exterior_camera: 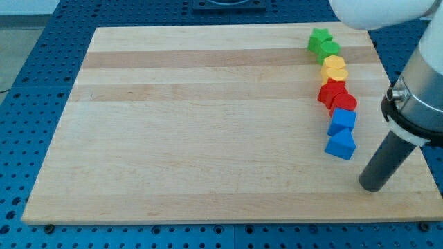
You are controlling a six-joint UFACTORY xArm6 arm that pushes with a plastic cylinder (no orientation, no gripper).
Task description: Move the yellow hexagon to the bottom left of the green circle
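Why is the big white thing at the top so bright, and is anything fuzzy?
Camera view: the white arm part at the top right is washed out by glare; the board is evenly lit; the blocks look sharp, like the yellow hexagon; my tip casts only a faint shadow.

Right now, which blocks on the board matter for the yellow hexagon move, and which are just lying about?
In the job:
yellow hexagon
green circle
my tip, off to the view's right of the column, touching no block

Lying about:
green star
yellow heart
two red blocks
two blue blocks
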